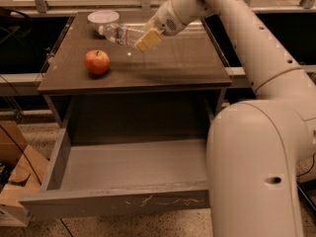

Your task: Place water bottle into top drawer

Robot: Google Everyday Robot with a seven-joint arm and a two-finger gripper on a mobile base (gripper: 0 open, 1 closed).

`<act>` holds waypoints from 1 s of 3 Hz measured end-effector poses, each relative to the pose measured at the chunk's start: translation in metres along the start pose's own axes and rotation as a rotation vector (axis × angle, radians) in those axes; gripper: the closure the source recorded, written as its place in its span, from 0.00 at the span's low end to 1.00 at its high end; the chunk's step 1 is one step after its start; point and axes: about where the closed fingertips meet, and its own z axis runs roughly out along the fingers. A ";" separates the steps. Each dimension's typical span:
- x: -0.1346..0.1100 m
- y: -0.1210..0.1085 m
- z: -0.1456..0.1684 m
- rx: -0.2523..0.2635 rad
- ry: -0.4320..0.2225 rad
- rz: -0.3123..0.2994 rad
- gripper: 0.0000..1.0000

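Note:
The clear ribbed water bottle (pixel 120 34) with a white cap hangs tilted in the air above the brown table top (pixel 163 63), cap pointing left toward the bowl. My gripper (pixel 147 39) is shut on the bottle's base end, its tan fingers (pixel 149 40) clamped around it. The top drawer (pixel 123 164) is pulled wide open below the table, its plain grey inside bare and its front panel (pixel 118 201) scuffed with pale scratches.
A red apple (pixel 97 61) sits on the left of the table. A white bowl (pixel 103 18) stands at the back left. My large white arm (pixel 256 147) fills the right side, overlapping the drawer's right end. Cardboard (pixel 15 167) lies on the floor at left.

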 end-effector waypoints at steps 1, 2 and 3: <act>0.016 0.026 -0.059 0.043 0.011 -0.017 1.00; 0.033 0.076 -0.105 0.034 -0.012 -0.040 1.00; 0.082 0.094 -0.116 0.020 0.026 0.023 1.00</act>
